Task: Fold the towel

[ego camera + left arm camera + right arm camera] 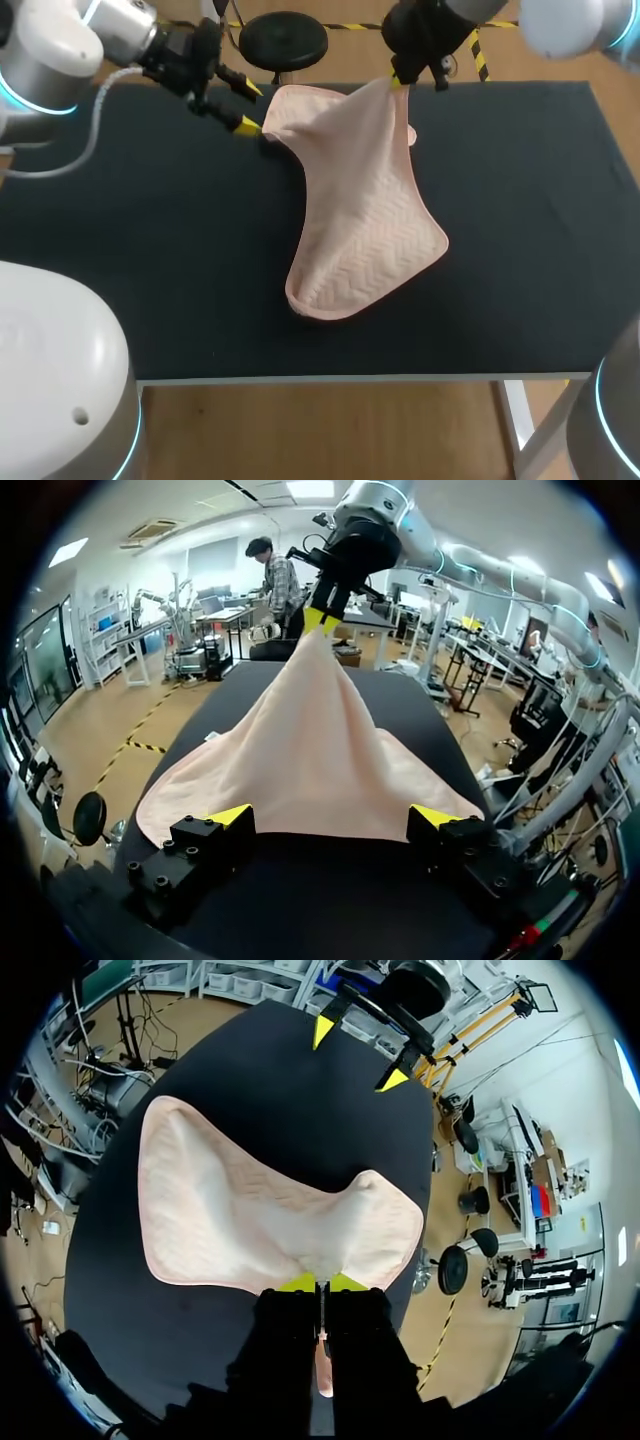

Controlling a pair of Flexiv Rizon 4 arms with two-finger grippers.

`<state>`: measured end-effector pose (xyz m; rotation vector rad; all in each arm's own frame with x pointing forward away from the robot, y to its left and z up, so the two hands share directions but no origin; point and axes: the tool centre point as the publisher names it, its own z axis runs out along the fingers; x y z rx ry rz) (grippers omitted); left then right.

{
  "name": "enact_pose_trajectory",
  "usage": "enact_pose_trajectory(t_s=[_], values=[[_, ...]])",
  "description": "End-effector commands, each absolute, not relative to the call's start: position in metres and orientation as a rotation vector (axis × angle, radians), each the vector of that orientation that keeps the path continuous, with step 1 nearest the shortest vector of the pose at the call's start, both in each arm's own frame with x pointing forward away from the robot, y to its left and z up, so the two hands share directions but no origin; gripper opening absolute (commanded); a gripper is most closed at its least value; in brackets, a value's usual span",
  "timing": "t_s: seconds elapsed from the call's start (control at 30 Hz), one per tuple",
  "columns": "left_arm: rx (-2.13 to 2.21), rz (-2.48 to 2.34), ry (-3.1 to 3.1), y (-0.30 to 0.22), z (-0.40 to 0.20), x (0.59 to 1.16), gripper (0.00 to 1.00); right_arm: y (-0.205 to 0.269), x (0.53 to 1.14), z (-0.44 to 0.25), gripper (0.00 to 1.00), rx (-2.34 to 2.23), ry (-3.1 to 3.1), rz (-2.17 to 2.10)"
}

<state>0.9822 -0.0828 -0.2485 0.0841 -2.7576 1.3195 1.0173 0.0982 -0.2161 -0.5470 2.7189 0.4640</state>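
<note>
Towel in pale pink lies on the dark table, mostly flat, with one far corner drawn up off the cloth. At about 10 o'clock from the towel's middle, the left gripper sits high over the table with its fingers spread wide and nothing between them; in its wrist view the towel edge lies just ahead of the left gripper. At about 1 o'clock the right gripper is clenched on the towel corner, holding it raised so the fabric peaks into a tent. The step in hand looks like securing the second far corner: the left fingers should slide in around that corner, pinch one layer only, then rise to match the right so the far edge hangs level and taut before it is carried over. The long axis runs roughly from 12 to 6 o'clock, and the rounded near end leans slightly toward 5.
</note>
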Motion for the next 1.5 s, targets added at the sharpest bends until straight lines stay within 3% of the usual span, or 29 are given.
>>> enact_pose_trajectory(t_s=[0.03, 0.67, 1.5], values=[[0.098, 1.294, -2.753, -0.100, -0.262, 0.978, 1.00, 0.092, 1.011, -0.223, 0.00, -0.548, 2.705, 0.480], [0.053, 1.179, -2.675, -0.147, -0.297, 0.938, 1.00, 0.088, 1.003, -0.229, 0.00, -0.585, 2.684, 0.475], [0.108, 1.077, -2.851, -0.203, -0.365, 0.985, 1.00, 0.079, 1.012, -0.240, 0.00, -0.632, 2.717, 0.433]])
